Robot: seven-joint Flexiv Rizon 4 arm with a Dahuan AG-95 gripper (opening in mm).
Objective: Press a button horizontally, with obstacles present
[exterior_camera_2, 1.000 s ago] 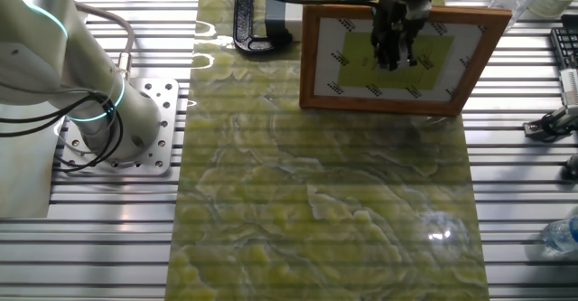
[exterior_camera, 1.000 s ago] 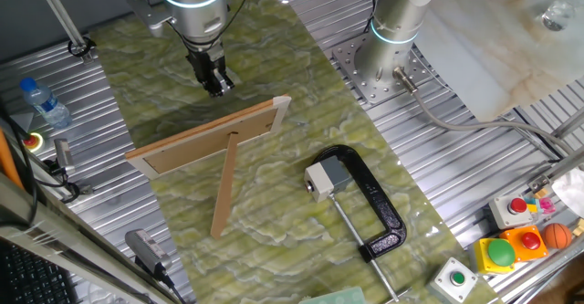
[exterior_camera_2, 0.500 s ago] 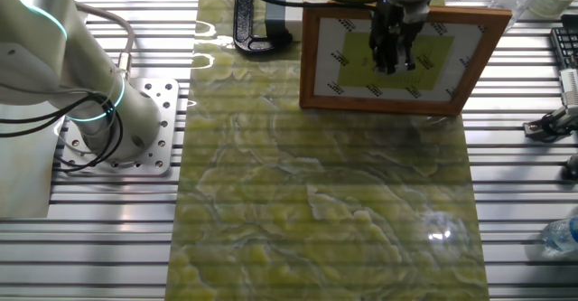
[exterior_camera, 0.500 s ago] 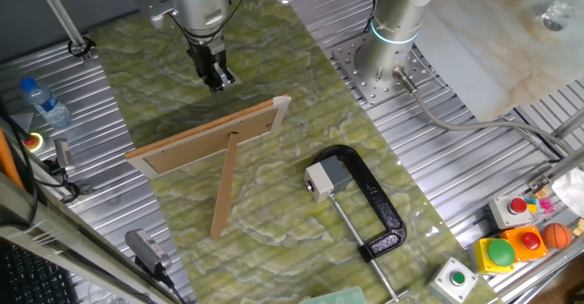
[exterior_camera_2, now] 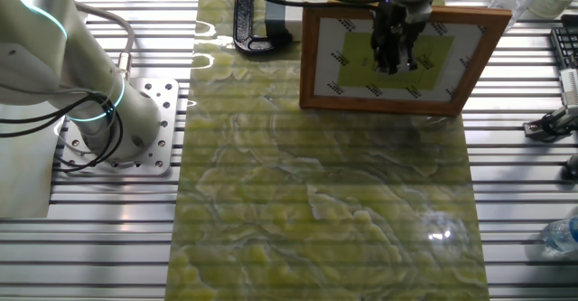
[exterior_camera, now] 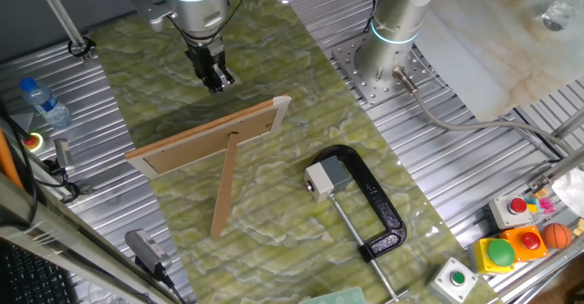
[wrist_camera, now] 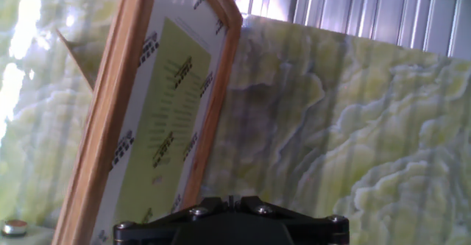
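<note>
The button (exterior_camera: 321, 178) is a small white-and-grey cube held in a black C-clamp (exterior_camera: 376, 211) on the green marbled mat. The obstacle, a light-wood frame panel (exterior_camera: 208, 137) with a long strut leg (exterior_camera: 224, 190), stands between my gripper and the button. My gripper (exterior_camera: 216, 80) hangs above the mat on the far side of the frame from the button. In the other fixed view the gripper (exterior_camera_2: 395, 63) hangs in front of the frame's face (exterior_camera_2: 470, 48), and only the button's top (exterior_camera_2: 278, 14) shows behind the frame. The hand view shows the frame (wrist_camera: 110, 120) close on the left and the fingertips meeting at a thin seam.
A water bottle (exterior_camera: 44, 103) lies at the left. Red, green and orange button boxes (exterior_camera: 511, 245) and a white box with a green button (exterior_camera: 454, 279) sit at the right. A second arm's base (exterior_camera: 388, 57) stands beside the mat on the ribbed metal table.
My gripper has stayed almost in place over the last second. The frame, clamp and button have not moved.
</note>
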